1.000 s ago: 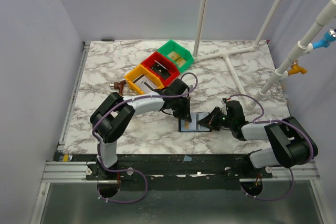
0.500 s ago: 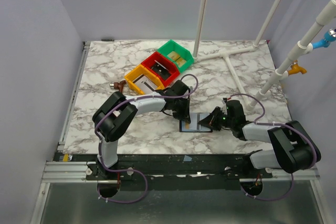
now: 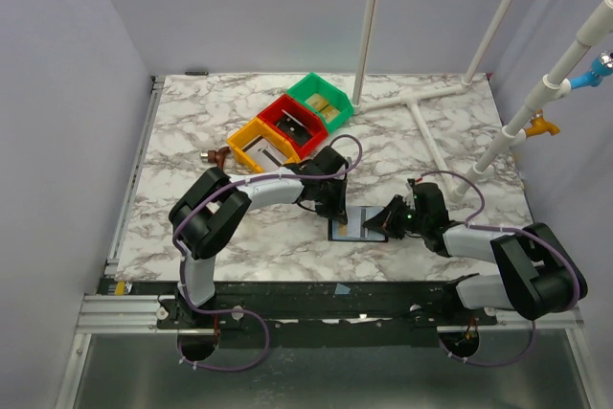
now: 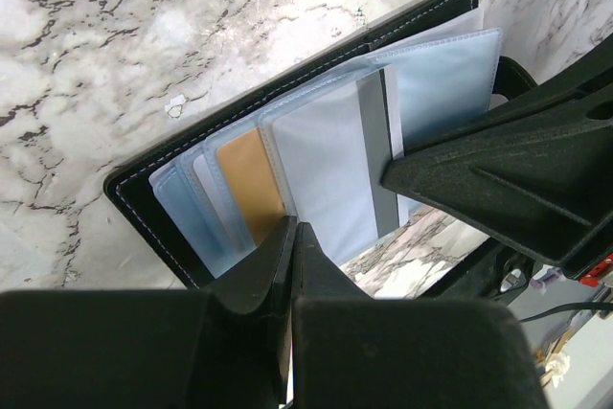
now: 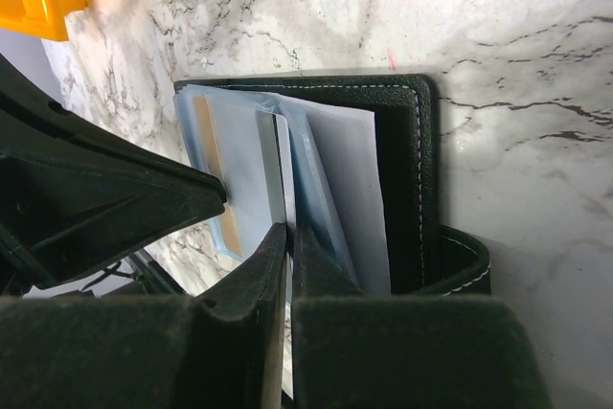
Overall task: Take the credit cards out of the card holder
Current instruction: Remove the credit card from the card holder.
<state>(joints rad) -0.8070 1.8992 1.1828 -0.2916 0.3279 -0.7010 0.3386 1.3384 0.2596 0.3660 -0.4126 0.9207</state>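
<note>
The black card holder lies open on the marble between both grippers, its bluish-grey sleeves fanned out. A tan-gold card sits in one sleeve. A pale whitish card with a grey stripe sits in the sleeve beside it and also shows in the right wrist view. My left gripper is shut on the near edge of a sleeve next to the tan-gold card. My right gripper is shut on the edge of the pale card from the opposite side. The black cover lies flat.
Yellow, red and green bins stand in a row behind the left arm, each with small items inside. A small brown object lies left of the yellow bin. White pipes cross the back right.
Both grippers stay pinched at the card holder. The arms have shifted only slightly and the holder has barely moved.
</note>
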